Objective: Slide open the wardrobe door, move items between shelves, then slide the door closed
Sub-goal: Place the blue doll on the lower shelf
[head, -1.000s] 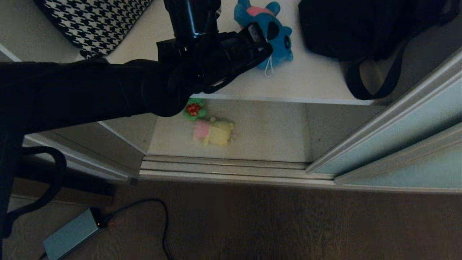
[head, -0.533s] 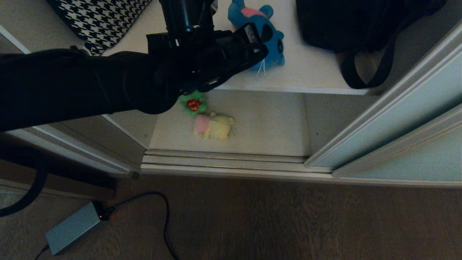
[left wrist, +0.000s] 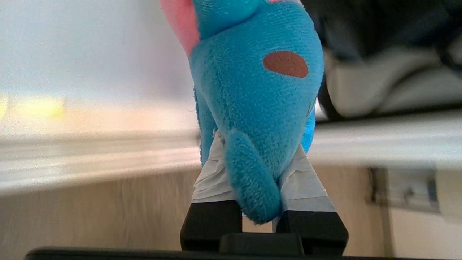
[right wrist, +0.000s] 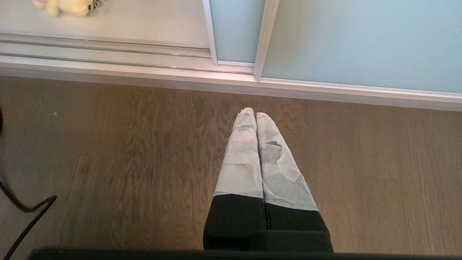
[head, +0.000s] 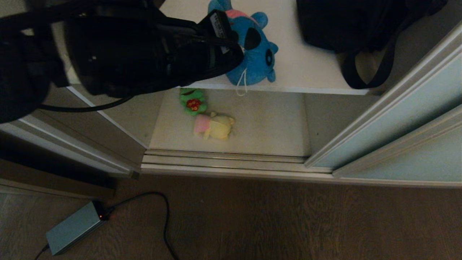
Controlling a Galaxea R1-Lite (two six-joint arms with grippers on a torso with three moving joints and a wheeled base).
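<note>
Left gripper (left wrist: pixel 252 169) is pinching the blue plush (head: pixel 252 47): in the left wrist view its taped fingers (left wrist: pixel 211 177) squeeze a limb and the lower body between them. The grip sits low on the toy, so I expect the bulk to flop once it hangs free.

From the head view the plush is at the front edge of the upper shelf (head: pixel 306 68), its white loop hanging over the lip. I can't tell whether it rests on the board or is lifted just clear. The arm comes in from the left, which covers the upper-left part of the opening.

Yellow plush (head: pixel 213 126) lies on the lower shelf (head: pixel 267 122), touching a small green toy (head: pixel 193 102) behind it. Free board to their right looks like the obvious drop spot, if blue is going down.

Sliding wardrobe door (head: pixel 389 119) is pushed to the right, overlapping the other panel, so both shelves are reachable. A black bag (head: pixel 346 25) sits on the upper shelf right of the plush, strap trailing to the edge; worth keeping the toy away from it.

Right gripper (right wrist: pixel 254 115) is parked over the floor (right wrist: pixel 126 162) in front of the door track, fingers pressed together, holding nothing.

Judgement: mid-transfer, door closing not yet done.
</note>
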